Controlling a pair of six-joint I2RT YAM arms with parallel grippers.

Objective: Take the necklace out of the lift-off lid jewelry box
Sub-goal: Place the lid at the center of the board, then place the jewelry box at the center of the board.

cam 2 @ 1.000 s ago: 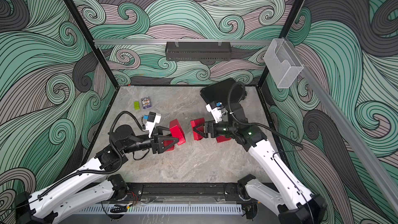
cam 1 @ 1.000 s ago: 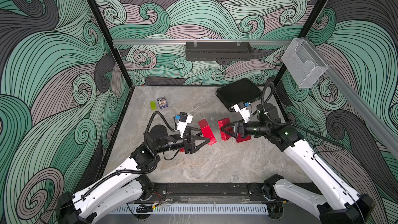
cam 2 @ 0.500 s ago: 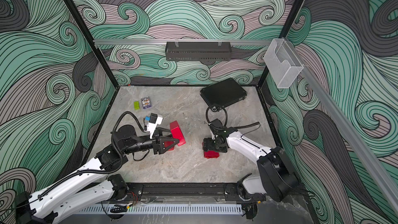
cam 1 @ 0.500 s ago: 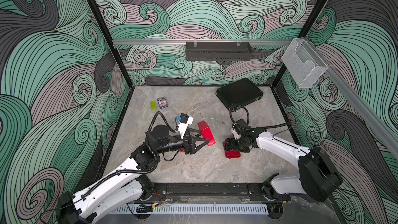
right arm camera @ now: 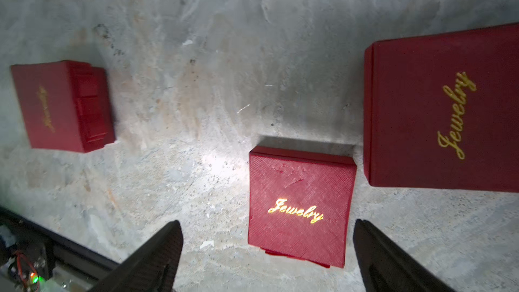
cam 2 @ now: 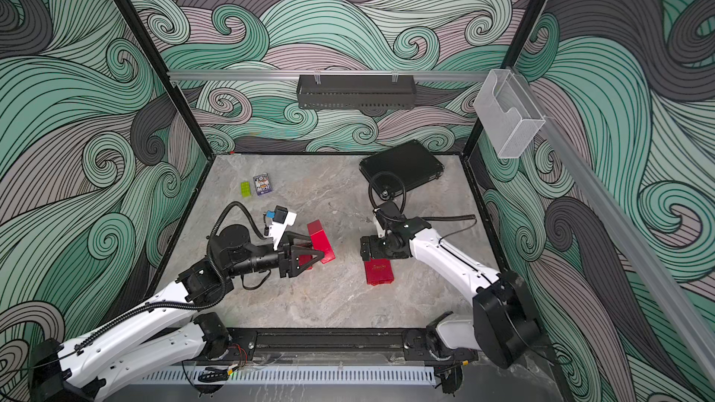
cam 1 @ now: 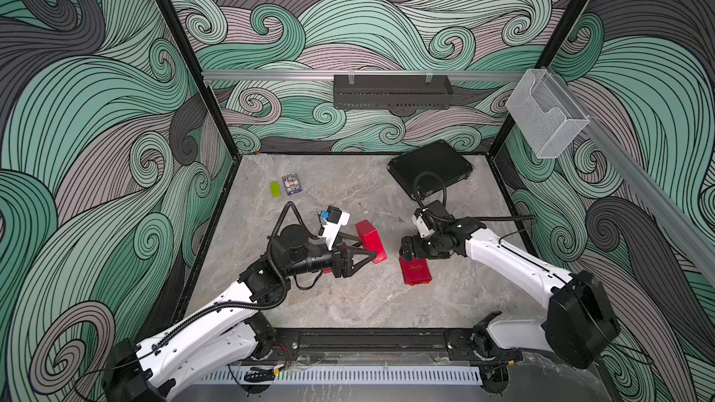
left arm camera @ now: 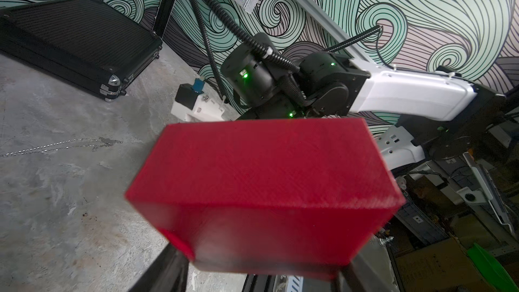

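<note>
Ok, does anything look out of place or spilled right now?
Yes. The thin silver chain necklace lies loose and strung out on the grey stone table, apart from any box. The left claw holds the red rectangular box base tilted, not level.

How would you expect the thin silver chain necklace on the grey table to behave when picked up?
The thin silver chain necklace lies flat in a loose wavy line, so it is probably floppy and would drape. Being so fine, it is likely light and hard to pinch.
</note>
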